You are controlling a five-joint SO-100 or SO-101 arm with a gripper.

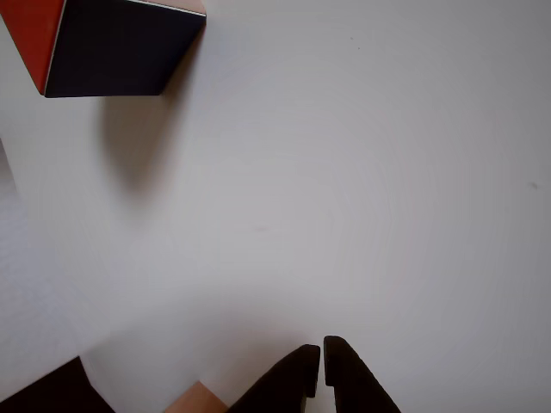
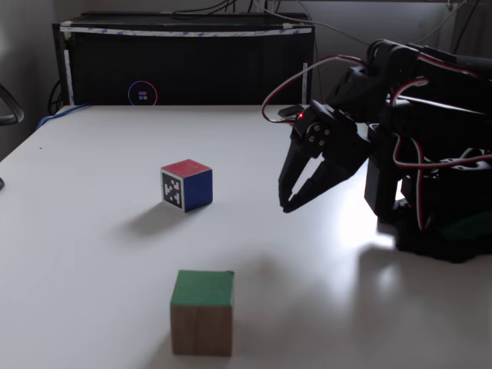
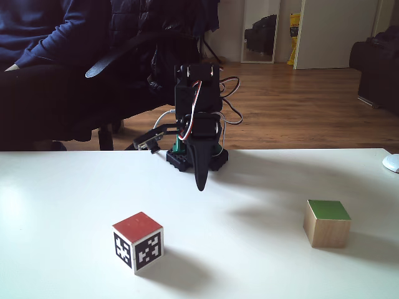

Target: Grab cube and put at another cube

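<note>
Other view: tool (image 1: 322,348) tips nearly together, empty; red-orange and navy cube (image 1: 112,43) cropped at top left corner. A fixed view: green-topped cube (image 2: 202,311) near the table's (image 2: 84,231) front edge, bare surface around. Another fixed view: tool (image 3: 201,185) hangs above the table, both cubes well apart.

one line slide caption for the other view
Closed gripper hangs over bare white table; red-orange and dark cube sits upper left.
</note>
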